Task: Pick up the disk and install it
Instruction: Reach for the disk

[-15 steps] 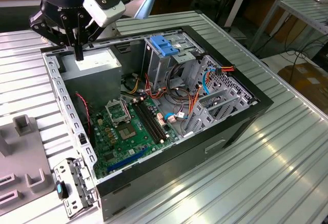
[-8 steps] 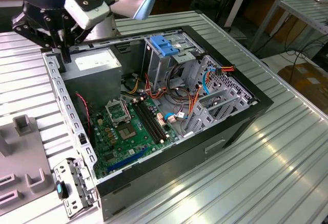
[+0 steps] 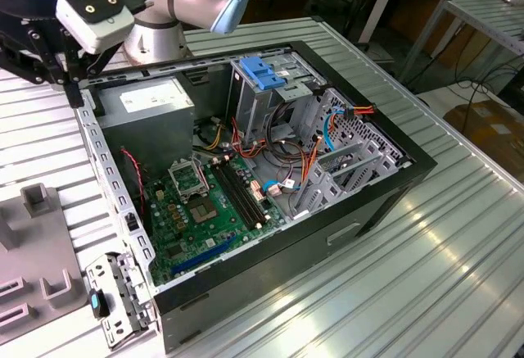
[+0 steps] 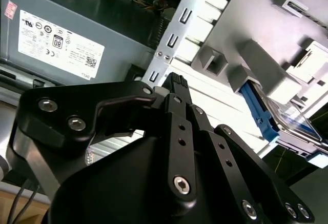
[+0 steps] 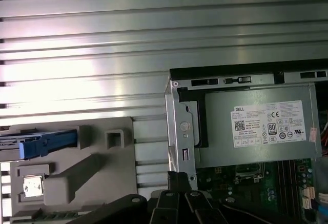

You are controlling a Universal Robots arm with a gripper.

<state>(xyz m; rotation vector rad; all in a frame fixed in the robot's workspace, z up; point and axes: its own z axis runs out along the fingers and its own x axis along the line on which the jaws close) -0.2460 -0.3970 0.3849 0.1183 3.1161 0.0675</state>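
Observation:
The disk (image 5: 36,144) lies in a slot of a grey fixture (image 5: 77,178) on the table, its blue carrier rail facing out. The second wrist view shows its silver body and blue rail (image 4: 279,121) beyond the fixture's blocks. My gripper (image 3: 74,94) hangs over the rear corner of the open computer case (image 3: 270,153), between the fixture and the case. Its black fingers (image 5: 177,179) meet at one narrow tip and hold nothing. That tip (image 4: 177,82) points at the case's perforated rear edge, apart from the disk.
A grey power supply box (image 5: 256,126) with a white sticker sits inside the case by the gripper. A blue latch plate (image 3: 264,71) tops the drive cage, with cables and a motherboard (image 3: 205,202) below. Ribbed metal table (image 3: 426,276) surrounds the case.

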